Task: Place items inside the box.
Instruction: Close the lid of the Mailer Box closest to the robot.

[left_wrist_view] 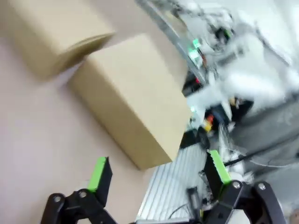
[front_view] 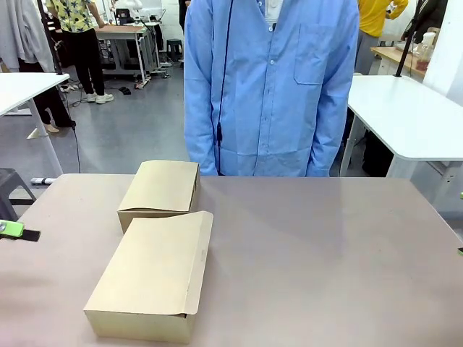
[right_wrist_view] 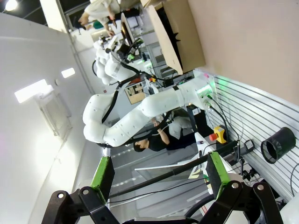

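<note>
On the table [front_view: 325, 246], two boxes [front_view: 155, 278] lie closed.

2 boxes on the table's [front_view: 325, 246] left: near box [front_view: 152, 278] apparently touching far box [front_view: 160, 189] behind it.

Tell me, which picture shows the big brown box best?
The front view: the near box lies whole on the table, closed, flap over its side. The left wrist view shows it blurred and tilted. The right wrist view catches its flap end, far off.
</note>
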Controlling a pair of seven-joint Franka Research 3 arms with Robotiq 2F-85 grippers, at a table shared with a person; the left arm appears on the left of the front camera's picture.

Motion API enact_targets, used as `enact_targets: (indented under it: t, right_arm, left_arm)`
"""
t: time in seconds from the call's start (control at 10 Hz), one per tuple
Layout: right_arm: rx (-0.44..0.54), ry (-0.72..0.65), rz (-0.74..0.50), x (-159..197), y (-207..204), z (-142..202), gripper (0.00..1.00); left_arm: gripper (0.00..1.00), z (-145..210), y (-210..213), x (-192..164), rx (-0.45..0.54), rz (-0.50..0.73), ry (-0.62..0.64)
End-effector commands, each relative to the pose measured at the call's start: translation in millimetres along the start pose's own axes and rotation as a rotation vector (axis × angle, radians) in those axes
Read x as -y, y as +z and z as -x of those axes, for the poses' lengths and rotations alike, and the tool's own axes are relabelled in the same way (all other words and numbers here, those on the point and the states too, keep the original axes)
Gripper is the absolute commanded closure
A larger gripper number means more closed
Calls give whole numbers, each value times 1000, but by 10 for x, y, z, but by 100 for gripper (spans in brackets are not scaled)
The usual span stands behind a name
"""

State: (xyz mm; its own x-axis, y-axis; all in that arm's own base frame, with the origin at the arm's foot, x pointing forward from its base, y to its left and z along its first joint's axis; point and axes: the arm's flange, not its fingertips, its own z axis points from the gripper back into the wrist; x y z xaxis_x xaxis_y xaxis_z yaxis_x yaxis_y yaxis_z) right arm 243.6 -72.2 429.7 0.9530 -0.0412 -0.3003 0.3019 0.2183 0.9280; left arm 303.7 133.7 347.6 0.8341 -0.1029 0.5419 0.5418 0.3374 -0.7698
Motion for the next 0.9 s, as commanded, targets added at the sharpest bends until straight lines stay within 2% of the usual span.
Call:
enact_targets:
  t: [0.0,0.1,0.8]
  right_arm:
    - [1,8,-16,-24,11,9,0]
    - [1,8,-16,-24,11,9,0]
    - [1,8,-16,-24,11,9,0]
  left_arm:
    - [0,-104,28,-124,213,78,330]
    - [0,0,0,0,0,0,0]
    - [0,0,0,0,0,0,0]
